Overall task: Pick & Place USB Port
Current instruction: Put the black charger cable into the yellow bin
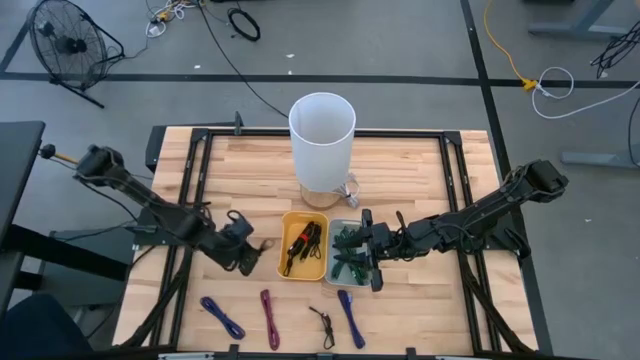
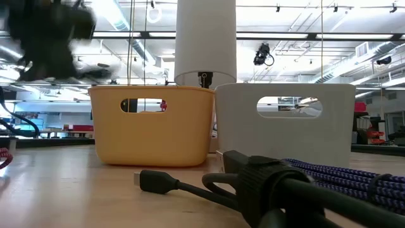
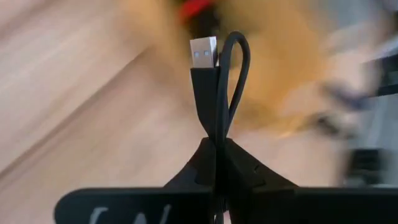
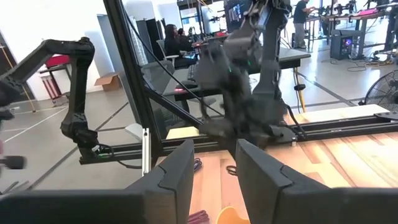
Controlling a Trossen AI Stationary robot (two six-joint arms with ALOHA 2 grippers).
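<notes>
holding a black usb cable [image 3: 214, 93] pinched between its closed fingers, your left hand [image 1: 243, 252] hovers above the counter [image 1: 420, 170] just left of the yellow bin [image 1: 303, 245]. the cable stands upright out of the grip in the left wrist view, folded into a loop with its silver plug pointing away from the fingers, and the blurred yellow of the bin fills the background behind it. that is the relation your next move turns on: the bin lies to the hand's right, near but not yet beneath it, so the cable's long axis will likely need to travel sideways over the rim before release. your right hand [image 1: 372, 245] waits over the grey bin [image 1: 347, 252] beside the yellow one, its fingers [image 4: 180, 174] a little apart and empty in its own wrist view. the left arm is plainly the one placed for this drop. other cables, blue, pink and black, lie along the counter's near edge, and a tall white cylinder [image 1: 322, 140] stands behind the bins.
</notes>
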